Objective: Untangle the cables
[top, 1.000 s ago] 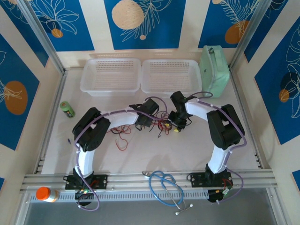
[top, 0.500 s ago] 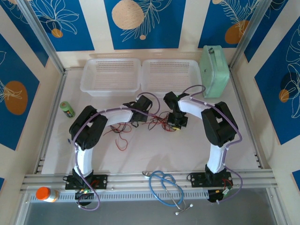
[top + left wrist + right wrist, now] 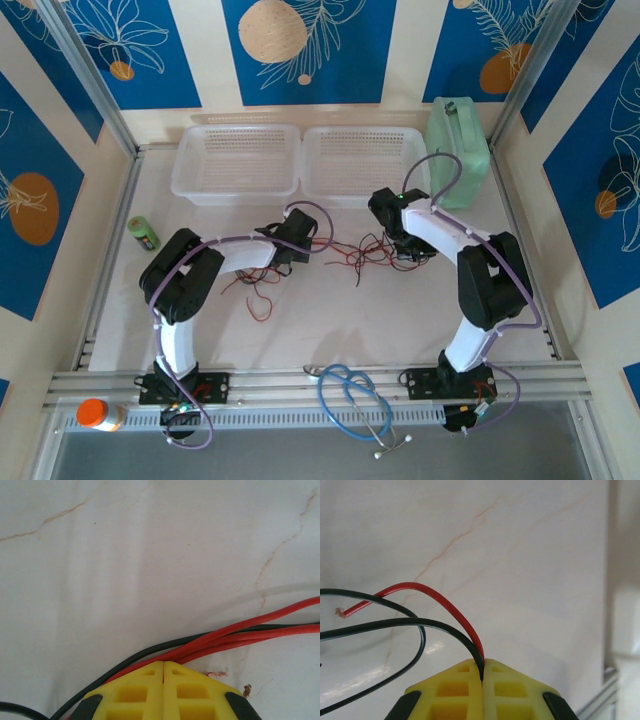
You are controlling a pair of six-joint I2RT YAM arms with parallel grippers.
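The cables (image 3: pixel 350 252) are thin red and black wires strung across the middle of the white table between my two grippers, with loose curls (image 3: pixel 258 290) trailing off to the left. My left gripper (image 3: pixel 296 256) is at their left end. In the left wrist view its yellow fingers (image 3: pixel 163 662) are shut, and red and black strands (image 3: pixel 240 635) run out from under the tips to the right. My right gripper (image 3: pixel 408 257) is at the right end. In the right wrist view it (image 3: pixel 483 661) is shut, pinching a red and a black strand (image 3: pixel 440 598) in the seam.
Two white baskets (image 3: pixel 236 190) (image 3: pixel 365 192) stand side by side at the back, with a mint-green case (image 3: pixel 458 150) to their right. A green bottle (image 3: pixel 143 233) lies at the left. A blue stethoscope (image 3: pixel 355 400) and an orange-capped bottle (image 3: pixel 98 413) rest on the near rail.
The right gripper has shut on the wires and moved right and back. The left gripper has moved only slightly left. The bunch is now pulled out into longer strands between them.
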